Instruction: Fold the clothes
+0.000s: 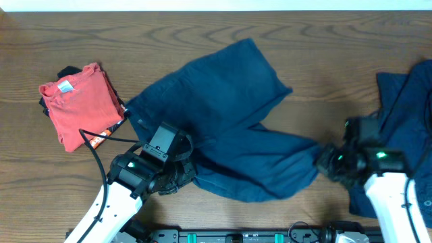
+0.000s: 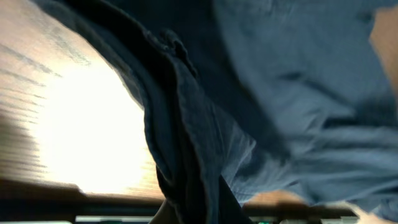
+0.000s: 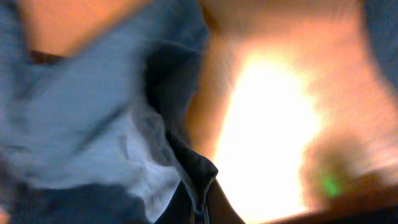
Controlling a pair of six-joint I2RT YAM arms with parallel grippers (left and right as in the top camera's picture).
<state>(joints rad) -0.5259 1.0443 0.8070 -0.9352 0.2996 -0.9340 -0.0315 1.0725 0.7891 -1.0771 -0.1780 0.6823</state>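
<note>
Across the middle of the wooden surface (image 1: pixel 223 34) I see the navy shorts (image 1: pixel 223 108) spread out and wrinkled. My left pincer (image 1: pixel 179 173) pinches their near-left edge; my right pincer (image 1: pixel 326 160) pinches their right end, its wrist view blurred. A second navy garment (image 1: pixel 405 94) lies far right, a red shirt (image 1: pixel 77 104) far left.

The brown wooden table (image 1: pixel 324 61) is bare along its far side. There is also room between the dark navy-blue cloth shorts (image 1: pixel 229 128) and the other dark navy-blue cloth garment (image 1: pixel 405 108) on the right. The small red folded shirt (image 1: pixel 77 108) lies just beside the shorts, leaving hardly any room there.
</note>
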